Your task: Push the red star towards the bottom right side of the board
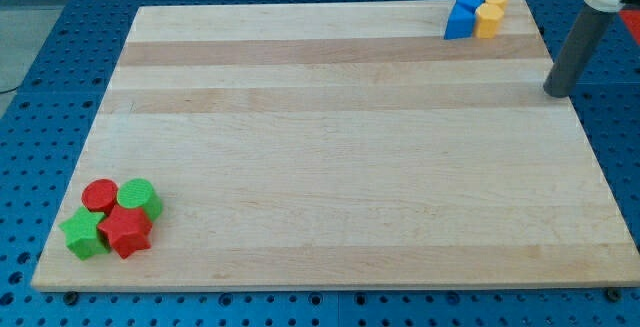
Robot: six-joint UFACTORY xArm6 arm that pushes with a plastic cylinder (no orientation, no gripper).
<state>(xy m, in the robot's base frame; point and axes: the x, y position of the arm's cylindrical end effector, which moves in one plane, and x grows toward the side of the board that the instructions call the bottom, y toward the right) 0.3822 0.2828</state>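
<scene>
Tip point(558, 92) upright, far from red star point(125, 231)

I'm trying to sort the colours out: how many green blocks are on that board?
2, both in the cluster at the view's bottom left: a green cylinder beside the red cylinder, and a green star left of the red star. None seems hidden.

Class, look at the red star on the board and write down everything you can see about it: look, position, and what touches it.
The red star is a chunky, matte red block that looks like painted wood or plastic, lying flat on the wooden board near its bottom left corner. It sits in a tight cluster: the green star touches its left side, the red cylinder and green cylinder press behind it. My tip is far away, at the view's upper right.
</scene>
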